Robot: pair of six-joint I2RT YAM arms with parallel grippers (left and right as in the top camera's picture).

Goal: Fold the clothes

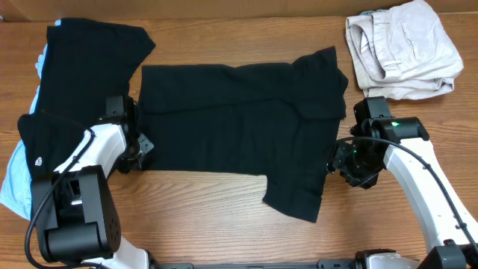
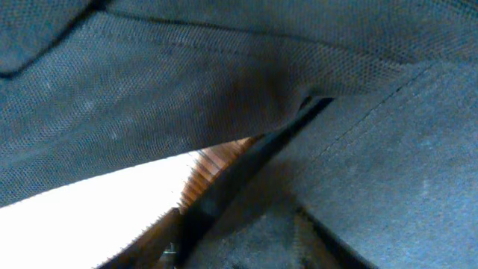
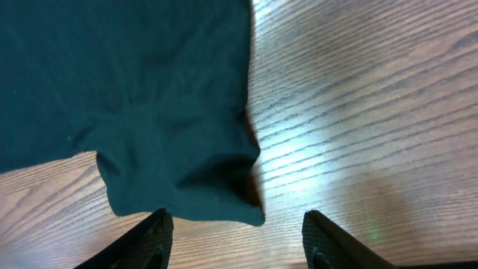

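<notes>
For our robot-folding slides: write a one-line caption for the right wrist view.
Open right end effector poised over the corner of a black T-shirt on a wooden table.

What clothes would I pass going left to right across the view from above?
pale blue shirt → pile of black T-shirts → spread-out black T-shirt → folded white cloth

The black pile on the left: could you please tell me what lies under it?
A pale blue garment shows past the left edge of the black pile. How far it runs underneath, and anything else there, is covered.
</notes>
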